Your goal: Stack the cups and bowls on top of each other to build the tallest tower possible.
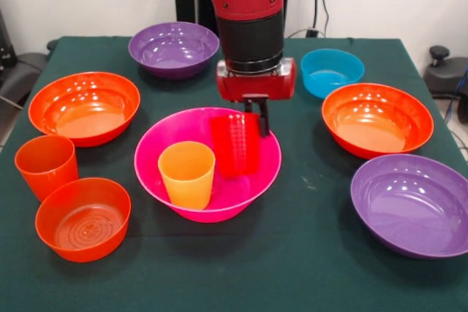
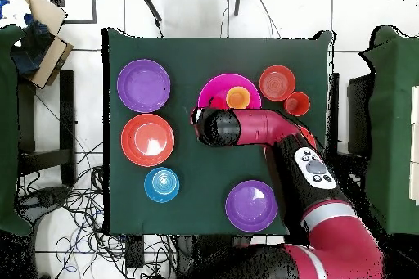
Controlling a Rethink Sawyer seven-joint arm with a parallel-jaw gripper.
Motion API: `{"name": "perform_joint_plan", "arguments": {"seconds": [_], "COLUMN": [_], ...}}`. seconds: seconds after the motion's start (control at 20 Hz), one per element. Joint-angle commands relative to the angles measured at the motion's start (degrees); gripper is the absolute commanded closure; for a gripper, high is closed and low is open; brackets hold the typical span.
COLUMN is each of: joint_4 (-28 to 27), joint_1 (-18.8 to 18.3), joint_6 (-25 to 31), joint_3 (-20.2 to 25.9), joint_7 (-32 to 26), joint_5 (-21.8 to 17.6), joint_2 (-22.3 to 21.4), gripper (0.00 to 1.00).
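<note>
Front view, left to right. Wide orange bowl [image 1: 84,107] sits near the left table edge; in front of it the orange cup [image 1: 46,165] stands upright, just beside and seemingly touching the small orange bowl [image 1: 83,218], which lies close to the front-left edge. Far purple bowl [image 1: 174,49] sits toward the back edge. Big pink bowl [image 1: 208,163] is at centre with open green cloth [image 1: 292,253] in front and on the right. Inside it the yellow cup [image 1: 187,174] stands upright at the near-left; the red cup [image 1: 235,144] is beside it, under the gripper [image 1: 256,115], one finger down along the cup's right rim; it is clamped. Small blue bowl [image 1: 331,72], second wide orange bowl [image 1: 377,119] and near purple bowl [image 1: 414,204] line the right side, the last reaching the right edge. Nothing is stacked besides the two cups in the pink bowl.
</note>
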Motion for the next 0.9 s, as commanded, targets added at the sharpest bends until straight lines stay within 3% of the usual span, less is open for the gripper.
{"name": "perform_joint_plan", "arguments": {"seconds": [0.05, 0.35, 0.6, 0.9], "joint_4": [-10.3, -20.3, -27.6, -30.6], "joint_1": [2.4, 6.9, 6.5, 5.6], "joint_6": [11.9, 20.7, 28.3, 34.7], "joint_3": [-7.3, -12.2, -9.5, -4.3], "joint_7": [4.3, 5.9, 1.6, -4.8], "joint_5": [0.3, -2.8, 0.1, 2.8], "joint_2": [-0.8, 2.6, 9.7, 14.0], "gripper": [1.00, 1.00, 1.00, 1.00]}}
